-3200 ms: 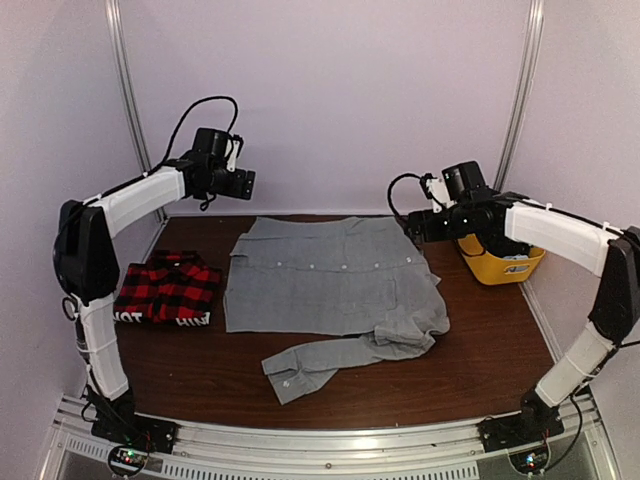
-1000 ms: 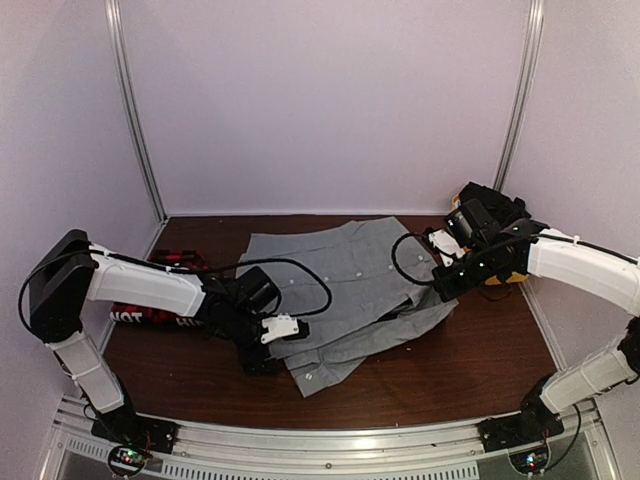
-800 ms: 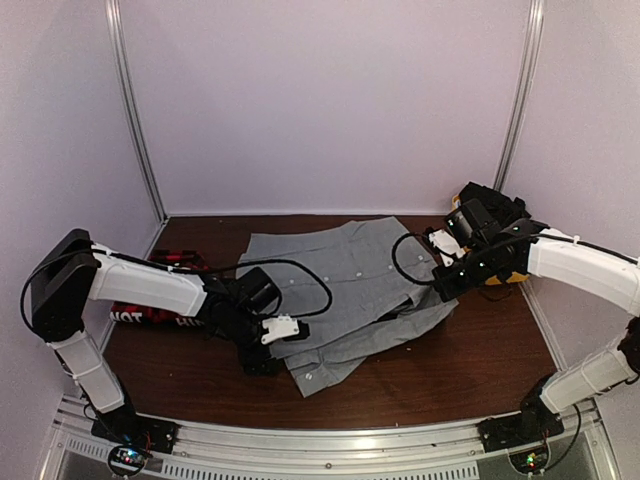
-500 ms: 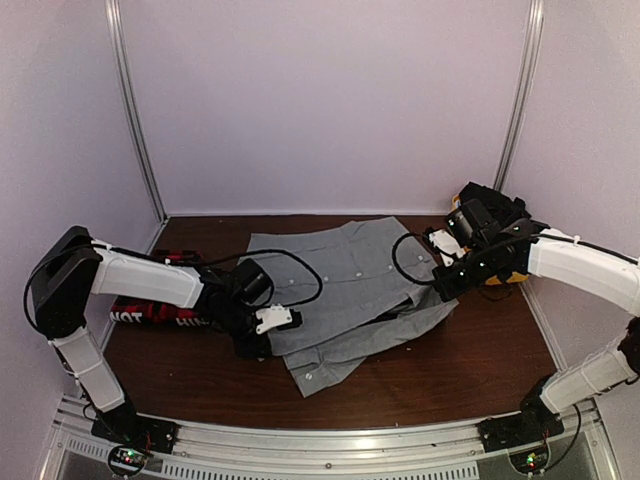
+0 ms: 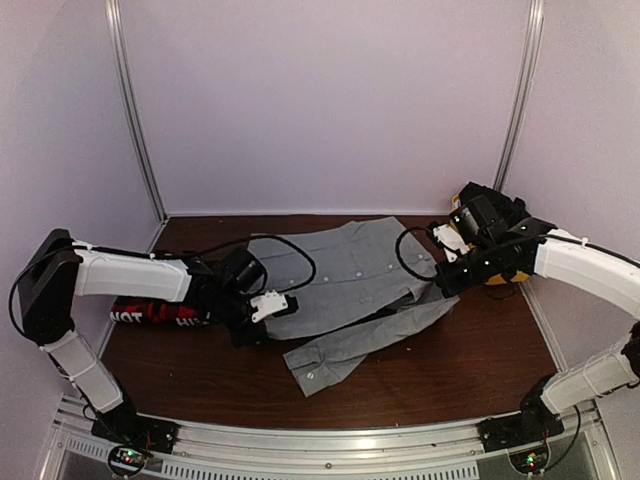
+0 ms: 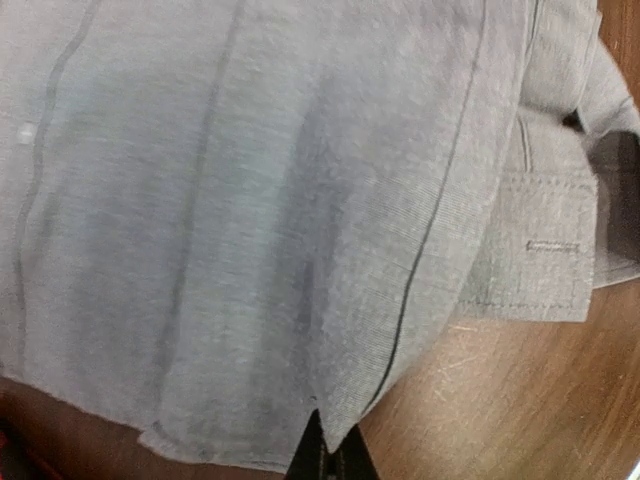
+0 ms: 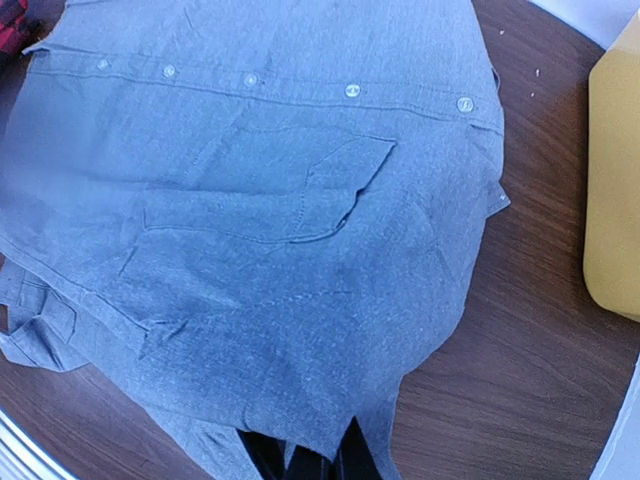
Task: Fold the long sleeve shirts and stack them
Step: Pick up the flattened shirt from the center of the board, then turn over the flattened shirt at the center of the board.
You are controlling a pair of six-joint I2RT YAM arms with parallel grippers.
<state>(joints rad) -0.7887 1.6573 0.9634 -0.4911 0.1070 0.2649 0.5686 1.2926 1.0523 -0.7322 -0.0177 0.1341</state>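
Observation:
The grey long sleeve shirt (image 5: pixel 350 275) lies spread across the middle of the table, buttons up, chest pocket (image 7: pixel 320 195) showing. My left gripper (image 5: pixel 251 333) is shut on the shirt's lower hem corner (image 6: pixel 335 425) at the near left, the cloth drawn taut from it. My right gripper (image 5: pixel 446 284) is shut on the shirt's edge (image 7: pixel 330 430) at the right side. One sleeve with its cuff (image 5: pixel 312 368) trails toward the front. The red-and-black plaid shirt (image 5: pixel 140 308) lies folded at the left, mostly hidden behind my left arm.
A yellow bin (image 7: pixel 615 180) stands at the right, close beside the right arm and largely hidden by it in the top view. Bare brown table (image 5: pixel 450 365) shows at the front right. Purple walls close in the back and both sides.
My left gripper has shut on the grey shirt's hem corner. The right gripper has shut on the shirt's right edge, shifting only slightly.

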